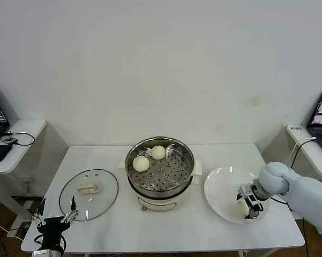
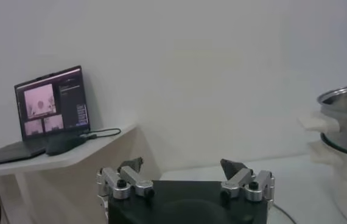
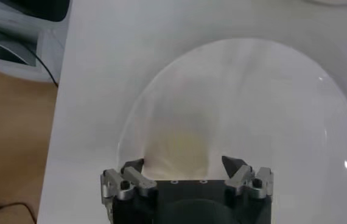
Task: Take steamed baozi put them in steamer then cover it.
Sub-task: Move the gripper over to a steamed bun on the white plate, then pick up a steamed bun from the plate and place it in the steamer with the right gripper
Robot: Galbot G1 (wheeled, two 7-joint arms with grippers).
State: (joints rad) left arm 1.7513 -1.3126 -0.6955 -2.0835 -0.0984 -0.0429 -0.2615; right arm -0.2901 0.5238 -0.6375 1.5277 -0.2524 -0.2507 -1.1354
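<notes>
On the white plate (image 1: pixel 219 184) at four o'clock, I see my right gripper (image 1: pixel 250 206) straddling a baozi (image 1: pixel 239 210), grasp uncertain; left gripper (image 1: pixel 54 216) released at seven; two baozi (image 1: pixel 141 163) in the steamer (image 1: pixel 187 160).

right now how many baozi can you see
3. Two sit in the steamer: one baozi toward the robot's left, one baozi farther back. A third baozi lies on the white plate between the right gripper fingers. Another may be hidden.

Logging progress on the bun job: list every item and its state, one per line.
Steamer: uncovered, two buns inside.
Lid: flat on table, left of steamer.
Plate: one bun on it.
Right tool: around that bun, closing.
Left tool: open, idle at table's front-left corner.
</notes>
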